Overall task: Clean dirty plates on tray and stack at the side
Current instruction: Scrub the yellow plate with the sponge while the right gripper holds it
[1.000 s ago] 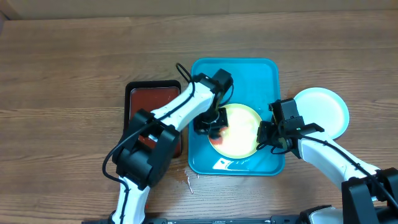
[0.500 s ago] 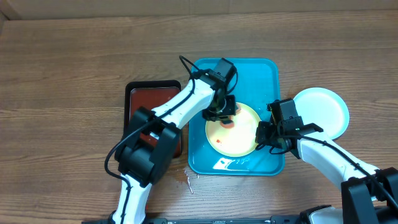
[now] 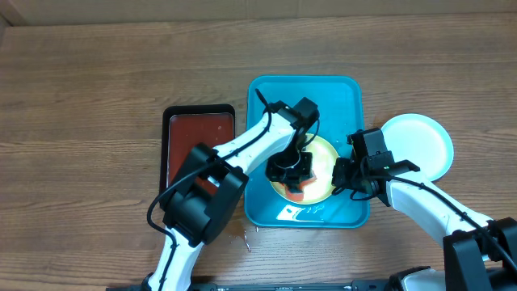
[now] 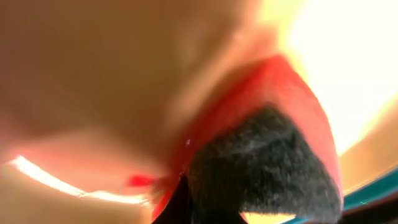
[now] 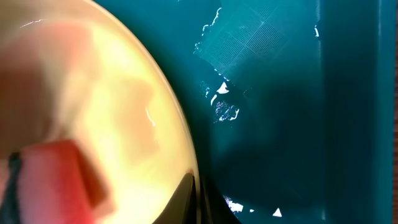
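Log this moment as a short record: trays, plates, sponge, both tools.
tray: blue, mid-table, holds one plate
plate: yellow-green rim, lies in the tray, partly hidden by the left arm
sponge: red with a dark face, pressed on the plate
left tool: over the plate, shut on the sponge
right tool: at the plate's right rim, seems to grip it
side plate: pale, on the table right of the tray
red tray: dark red, black rim, left of the tray

I saw a black-rimmed dark-red tray (image 3: 196,133) mid-desk (image 3: 81,121), small scraps (image 3: 245,234) near the front edge, and a red sponge (image 4: 283,93).
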Tool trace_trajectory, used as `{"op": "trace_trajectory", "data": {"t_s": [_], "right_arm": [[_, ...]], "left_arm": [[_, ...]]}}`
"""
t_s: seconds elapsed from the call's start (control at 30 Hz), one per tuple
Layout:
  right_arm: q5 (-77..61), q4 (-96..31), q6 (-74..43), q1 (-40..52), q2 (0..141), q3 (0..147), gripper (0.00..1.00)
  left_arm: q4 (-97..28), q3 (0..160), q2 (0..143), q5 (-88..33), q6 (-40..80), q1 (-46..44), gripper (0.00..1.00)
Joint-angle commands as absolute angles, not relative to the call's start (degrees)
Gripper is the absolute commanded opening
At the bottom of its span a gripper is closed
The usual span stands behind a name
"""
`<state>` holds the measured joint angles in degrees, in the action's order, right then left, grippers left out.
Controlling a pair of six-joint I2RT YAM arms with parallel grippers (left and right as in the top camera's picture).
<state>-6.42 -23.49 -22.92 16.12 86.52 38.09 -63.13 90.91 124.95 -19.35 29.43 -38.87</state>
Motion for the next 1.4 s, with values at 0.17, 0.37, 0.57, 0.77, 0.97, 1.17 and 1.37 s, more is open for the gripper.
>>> {"op": "trace_trajectory", "data": {"t_s": [0.17,0.37,0.57,0.77,0.97,1.17,1.37], "right_arm": [[-4.2,-24.1,-22.6,15.7,86.9,37.8,0.04],[-4.2,-24.1,-22.5,15.7,86.9,37.8,0.04],[-4.1,-24.5,-22.5,15.7,86.9,37.8,0.04],[-4.1,-24.6,-22.5,15.7,86.9,37.8,0.04],[-4.1,-24.8,-22.5,15.7,86.9,37.8,0.04],[-4.1,-24.8,-22.5,15.7,86.9,37.8,0.04],[-4.1,-24.7,-22.5,15.7,86.9,37.8,0.04]], "left_arm": [[-67.3,91.2,126.0,3.4,27.0,-38.0,0.04],[-66.0,91.6,126.0,14.1,26.9,-37.2,0.04],[-65.8,96.5,126.0,16.0,26.5,-34.8,0.04],[-59.9,99.1,126.0,9.9,22.5,-33.0,0.04],[-56.7,99.1,126.3,-7.9,20.1,-33.5,0.04],[-56.7,99.1,126.3,-13.2,20.2,-35.4,0.04],[-55.4,99.0,126.3,-12.9,20.1,-38.9,0.04]]}}
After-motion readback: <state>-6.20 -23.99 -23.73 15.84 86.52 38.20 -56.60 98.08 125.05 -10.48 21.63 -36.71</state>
